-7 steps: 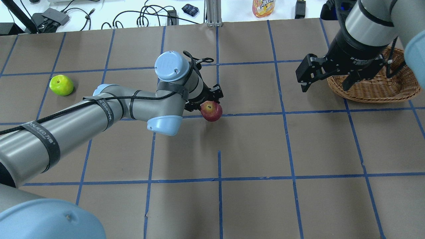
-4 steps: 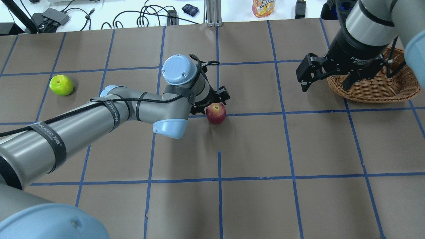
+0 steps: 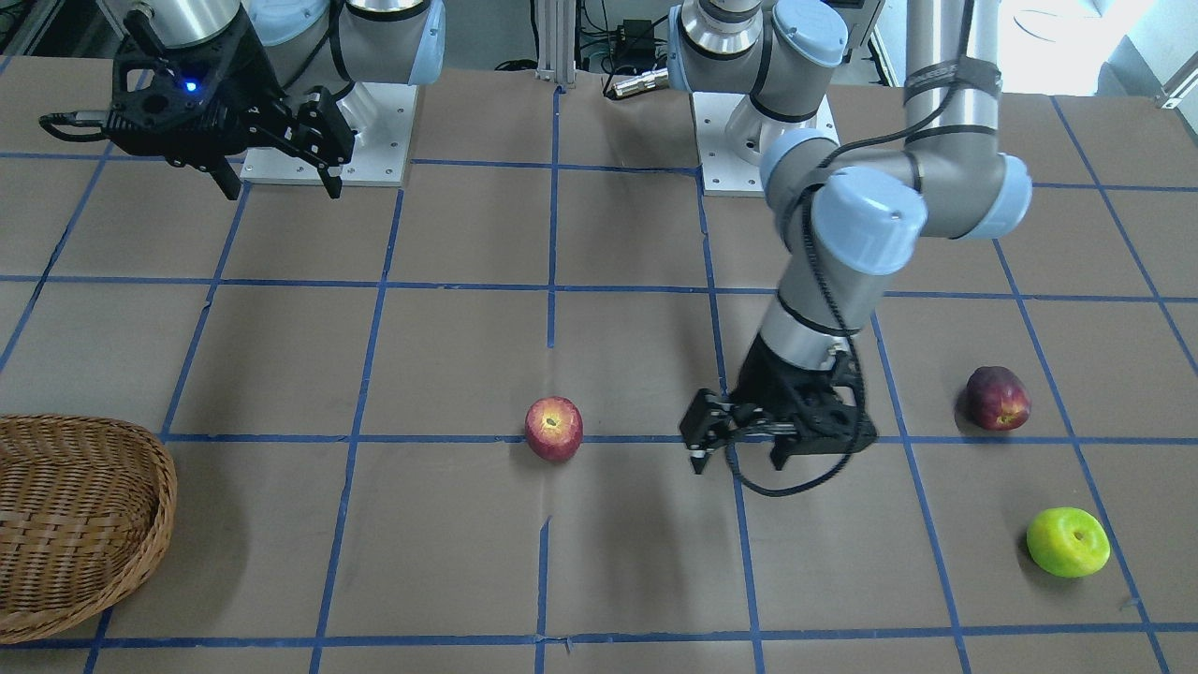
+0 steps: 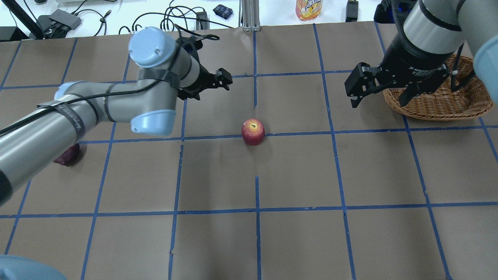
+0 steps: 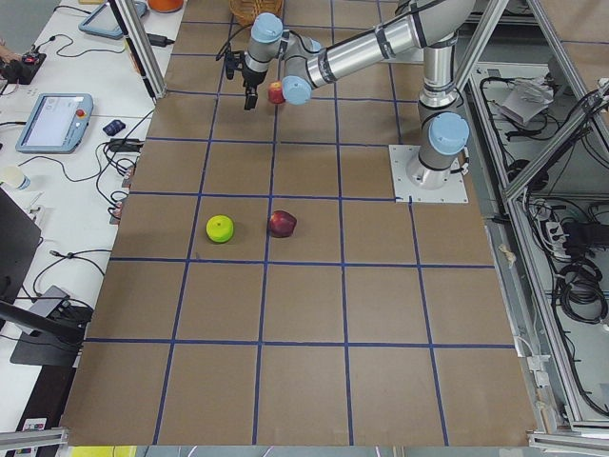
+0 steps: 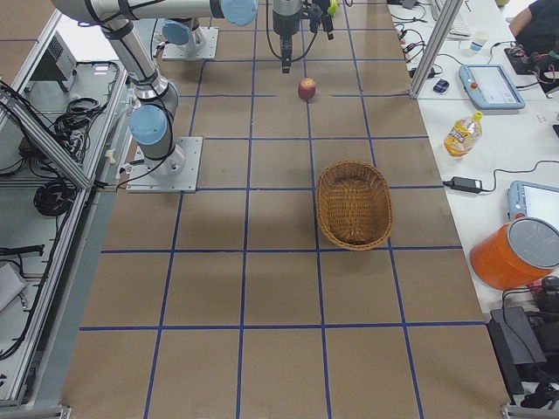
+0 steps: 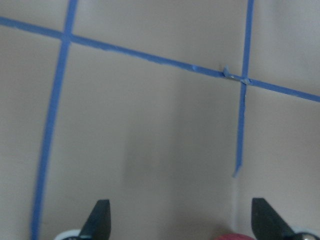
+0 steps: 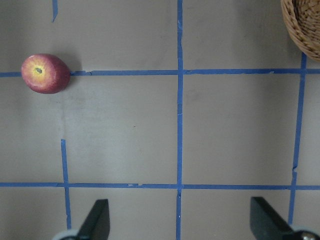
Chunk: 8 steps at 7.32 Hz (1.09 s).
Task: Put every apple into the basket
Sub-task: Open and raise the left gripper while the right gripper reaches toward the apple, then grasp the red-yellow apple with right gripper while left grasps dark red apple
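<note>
The red apple (image 4: 253,132) rests on the table's middle, on a blue tape line, and also shows in the front view (image 3: 554,428) and the right wrist view (image 8: 45,73). My left gripper (image 4: 214,86) is open and empty, raised and apart from it (image 3: 739,457). The maroon apple (image 3: 998,398) and the green apple (image 3: 1067,541) lie on the robot's left side; the overhead view shows only part of the maroon one (image 4: 67,156) under my left arm. My right gripper (image 4: 379,102) is open and empty, hovering high over the table.
The basket (image 3: 84,524) stands on the table on the robot's right. Blue tape lines grid the brown table. Cables, a bottle (image 4: 308,8) and devices lie on the white bench beyond the far edge.
My left gripper has let go of the red apple and pulled away from it, up and toward the robot's left. The apple stays on the tape line. The right arm has barely moved.
</note>
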### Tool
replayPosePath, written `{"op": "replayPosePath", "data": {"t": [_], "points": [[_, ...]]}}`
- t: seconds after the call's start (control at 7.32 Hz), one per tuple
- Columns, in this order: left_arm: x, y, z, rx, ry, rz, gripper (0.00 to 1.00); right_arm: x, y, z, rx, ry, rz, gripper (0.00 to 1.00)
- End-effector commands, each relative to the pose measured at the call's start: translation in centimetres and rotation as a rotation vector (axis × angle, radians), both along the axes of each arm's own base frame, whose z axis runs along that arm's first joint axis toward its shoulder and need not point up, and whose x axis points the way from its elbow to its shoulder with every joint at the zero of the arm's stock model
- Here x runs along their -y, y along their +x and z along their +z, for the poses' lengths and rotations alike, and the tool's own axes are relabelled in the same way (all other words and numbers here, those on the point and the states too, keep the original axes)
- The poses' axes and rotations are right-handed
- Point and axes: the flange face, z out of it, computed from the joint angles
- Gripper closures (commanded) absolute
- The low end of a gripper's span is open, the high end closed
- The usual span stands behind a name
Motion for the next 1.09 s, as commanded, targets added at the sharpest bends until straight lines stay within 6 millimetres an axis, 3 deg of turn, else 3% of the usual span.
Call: {"op": "replayPosePath", "data": {"t": [0.0, 0.14, 0.27, 0.41, 0.55, 0.68, 0.96], "points": [[-0.6, 15.5, 0.5, 0.117, 0.075, -0.011, 0.0, 2.8, 3.0, -4.3, 0.025, 0.072, -0.008, 0.0], [-1.8, 23.2, -0.5, 0.185, 0.162, -0.049, 0.0, 4.2, 6.3, -6.4, 0.022, 0.055, -0.022, 0.0], [-3.1, 29.0, -1.2, 0.226, 0.185, -0.14, 0.0, 5.3, 9.9, -8.8, 0.024, 0.04, -0.066, 0.0], [-4.5, 33.0, -1.9, 0.244, 0.205, -0.196, 0.0, 6.2, 13.5, -11.6, 0.028, 0.02, -0.11, 0.0], [-5.6, 34.7, -4.1, 0.214, 0.246, -0.193, 0.0, 6.5, 17.0, -13.9, 0.026, -0.005, -0.136, 0.0], [-5.6, 35.1, -6.5, 0.187, 0.276, -0.195, 0.0, 6.7, 19.3, -15.8, 0.034, -0.02, -0.167, 0.0], [-5.3, 35.2, -8.9, 0.147, 0.297, -0.205, 0.0, 7.4, 21.9, -19.7, 0.038, -0.019, -0.207, 0.0]]}}
